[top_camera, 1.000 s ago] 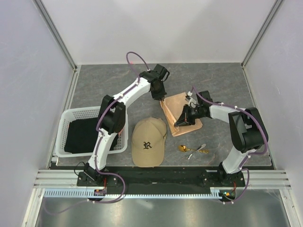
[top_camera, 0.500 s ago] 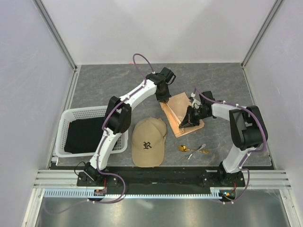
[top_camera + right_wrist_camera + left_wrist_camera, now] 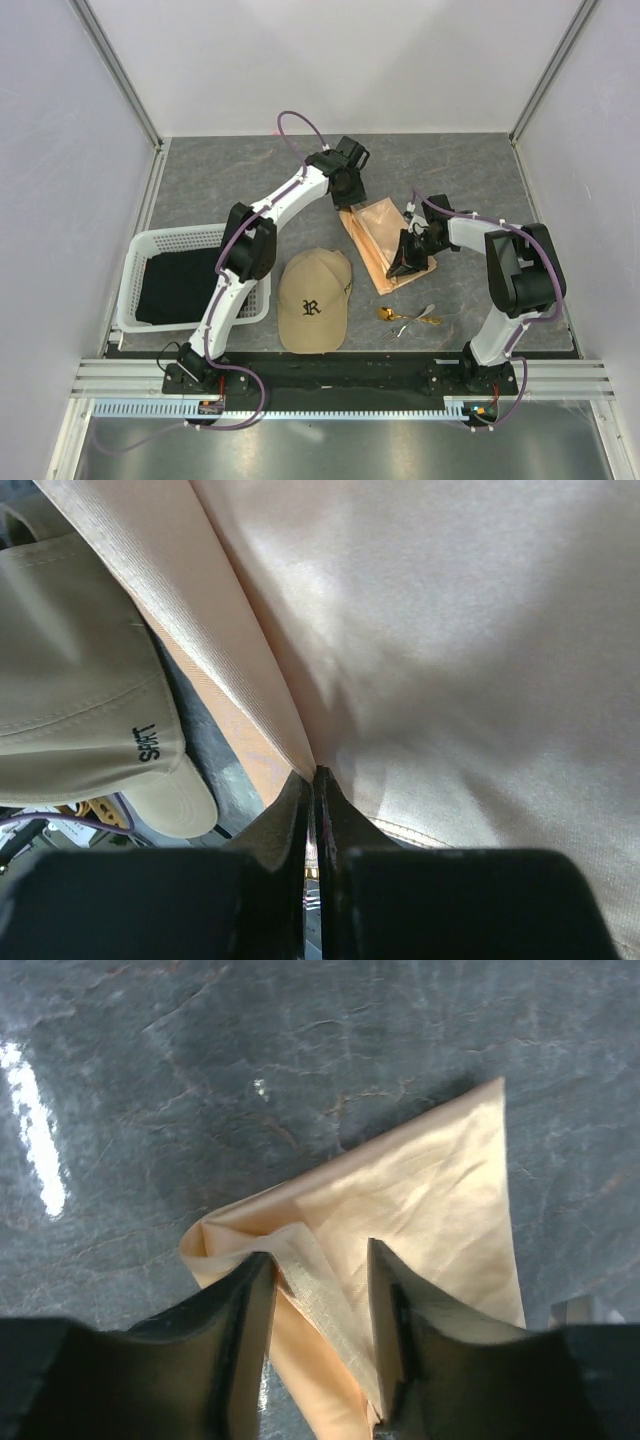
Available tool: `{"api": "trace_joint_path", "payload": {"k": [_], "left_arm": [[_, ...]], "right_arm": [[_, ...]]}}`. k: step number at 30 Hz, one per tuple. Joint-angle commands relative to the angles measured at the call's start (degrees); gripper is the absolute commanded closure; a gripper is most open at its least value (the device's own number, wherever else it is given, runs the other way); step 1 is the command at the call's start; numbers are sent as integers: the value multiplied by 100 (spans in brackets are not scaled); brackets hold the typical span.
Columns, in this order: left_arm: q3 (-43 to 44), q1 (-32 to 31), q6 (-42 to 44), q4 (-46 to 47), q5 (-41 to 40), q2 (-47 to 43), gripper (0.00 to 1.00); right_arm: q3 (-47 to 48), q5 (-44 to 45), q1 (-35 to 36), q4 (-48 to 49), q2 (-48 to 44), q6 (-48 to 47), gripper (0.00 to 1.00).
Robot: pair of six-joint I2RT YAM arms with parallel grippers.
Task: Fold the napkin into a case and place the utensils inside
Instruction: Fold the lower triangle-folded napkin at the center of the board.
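Napkin (image 3: 385, 238): peach-orange, folded, lying flat on the worktop (image 3: 220, 180) right of centre, its long folded edge facing the cap. In the left wrist view the napkin (image 3: 430, 1180) shows as a pointed shape with a narrow doubled strip along its near side.

Left tool (image 3: 348, 200): stationed over the far-left corner of the napkin. In the wrist view the left tool (image 3: 320, 1255) is released. Its two fingers (image 3: 250, 1290) stand apart on either side of the doubled strip, with a clear gap to the cloth on the right side. Nothing is gripped.

Right tool (image 3: 400, 268): at the napkin's near corner. In its wrist view the right tool (image 3: 315, 778) is clenched, jaws pressed together on the cloth where a crease of the napkin (image 3: 450, 630) runs into the fingertips. It is grasping the napkin.

Utensils (image 3: 408, 317): a gold spoon (image 3: 388, 313) and silvery pieces beside it, lying loose on the worktop just nearer than the napkin. They are outside the napkin and clear of both tools.

Surroundings: a tan cap (image 3: 315, 300) with a dark embroidered letter sits left of the utensils, close to the napkin's near-left edge; the right wrist view shows the cap (image 3: 80, 710) just beside the fold. A white basket (image 3: 170, 234) at the left holds a black cloth (image 3: 175, 285).
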Motion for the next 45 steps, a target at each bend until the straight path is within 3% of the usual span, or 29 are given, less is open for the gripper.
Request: {"api": "trace_joint_path", "payload": {"k": [1, 2, 7, 13, 18, 24, 29, 33, 45], "left_arm": [[241, 116, 192, 466, 672, -201, 36], [206, 116, 314, 536, 830, -280, 30], [-215, 300, 359, 756, 1700, -842, 28], [-717, 731, 526, 1029, 3028, -1097, 31], [-1437, 836, 869, 1038, 3045, -1406, 46], [-1465, 1021, 904, 1038, 3274, -1274, 70], [-1307, 1091, 790, 1038, 3476, -906, 79], [-1219, 1100, 799, 1046, 3424, -747, 83], [-1131, 1057, 807, 1038, 3635, -404, 85]], "right_arm": [[84, 305, -83, -376, -33, -101, 92], [119, 288, -101, -403, -42, -109, 90], [321, 402, -145, -517, -68, -101, 82], [822, 901, -154, -947, -191, -250, 56], [1366, 1430, -154, -1299, -112, -496, 49], [2270, 1316, -31, -985, 177, -462, 47], [3080, 1308, 320, -476, 784, 91, 67], [3345, 1325, 628, -105, 1161, 602, 96], [3363, 2142, 971, 274, 1347, 857, 100]]}}
